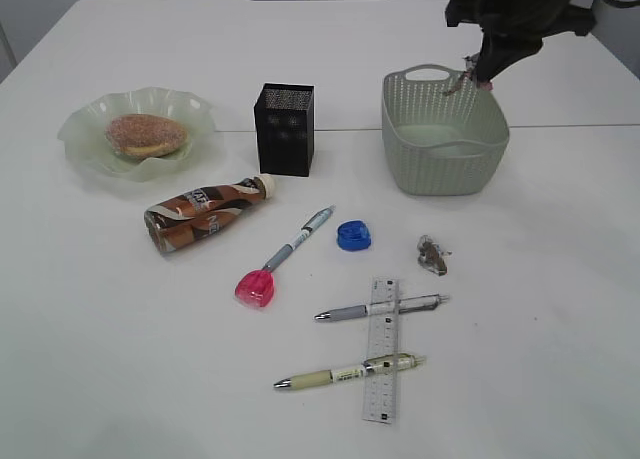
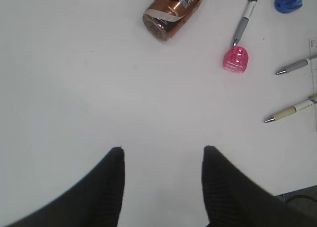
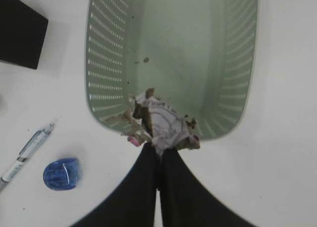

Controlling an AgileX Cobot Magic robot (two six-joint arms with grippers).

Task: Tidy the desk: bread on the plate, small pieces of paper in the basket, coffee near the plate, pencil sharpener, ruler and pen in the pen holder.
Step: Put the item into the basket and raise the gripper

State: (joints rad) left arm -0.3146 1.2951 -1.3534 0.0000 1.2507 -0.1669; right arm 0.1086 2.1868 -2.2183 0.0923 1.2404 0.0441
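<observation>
On the far left of the white worktop [image 1: 100, 319] the bread [image 1: 146, 135] sits on the ruffled green plate [image 1: 75, 129]. Just in front of the plate, the coffee bottle [image 1: 205, 213] lies on its side, cap pointing toward the black mesh pen holder [image 1: 284, 129], which stands upright near the middle. The left end effector [image 2: 162, 160] hovers high over bare worktop with its fingers apart and nothing between them.

Moving right, a pink pencil sharpener [image 1: 255, 288] touches the tip of a grey pen [image 1: 298, 239], and a blue sharpener [image 1: 353, 235] lies just beside that pen's other end. Nearer the front, the clear ruler [image 1: 381, 349] lies under two more pens [image 1: 378, 307] that cross it. One crumpled scrap of paper [image 1: 432, 255] rests on the worktop right of the blue sharpener.

Further right stands the sage-green basket [image 1: 443, 129]. The right end effector [image 3: 159, 150] hangs above its rim, fingers pressed together on the other paper scrap [image 3: 161, 123]; the basket floor looks bare apart from what may be a few crumbs.
</observation>
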